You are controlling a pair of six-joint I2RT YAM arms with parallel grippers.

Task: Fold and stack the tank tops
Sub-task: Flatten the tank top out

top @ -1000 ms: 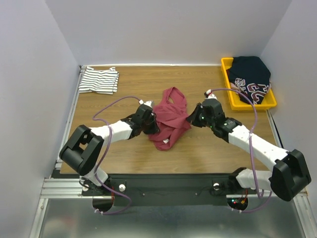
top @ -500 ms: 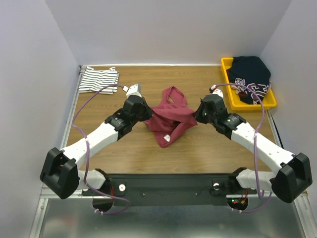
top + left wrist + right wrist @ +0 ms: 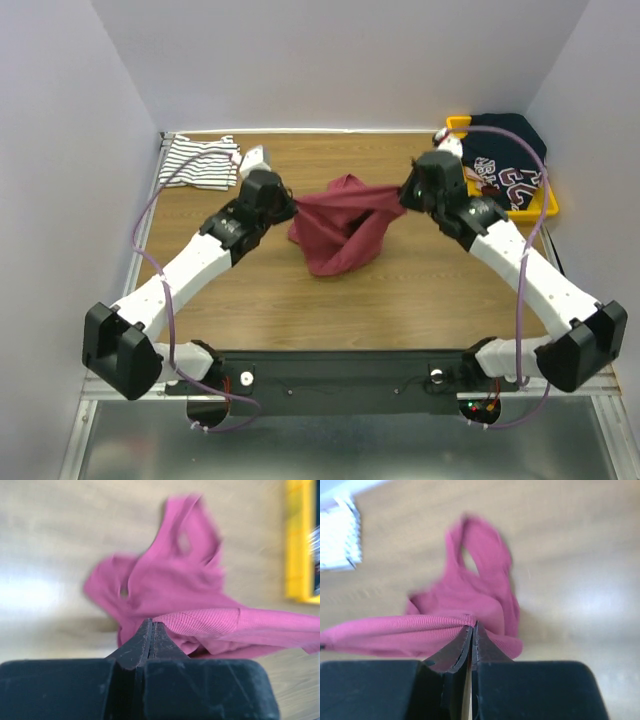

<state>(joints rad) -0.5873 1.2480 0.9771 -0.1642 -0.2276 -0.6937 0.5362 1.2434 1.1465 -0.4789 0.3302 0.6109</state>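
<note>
The maroon tank top (image 3: pixel 342 225) hangs above the middle of the table, stretched by its hem between both grippers. My left gripper (image 3: pixel 290 206) is shut on the hem's left end; the left wrist view shows the closed gripper (image 3: pixel 151 624) pinching the ribbed cloth (image 3: pixel 200 620). My right gripper (image 3: pixel 405 193) is shut on the right end, and the right wrist view shows that gripper (image 3: pixel 474 626) closed on the tank top (image 3: pixel 420 627). The rest of the top hangs down to the table, where the straps still lie. The striped white tank top (image 3: pixel 200 162) lies folded at the far left corner, also seen in the right wrist view (image 3: pixel 339 540).
A yellow tray (image 3: pixel 503 208) at the far right holds a dark navy garment (image 3: pixel 508 155) with lettering. White walls stand on three sides. A metal rail (image 3: pixel 150 215) runs along the table's left edge.
Both grippers have risen and moved apart and toward the back, lifting the maroon top's hem and pulling it taut between them.
</note>
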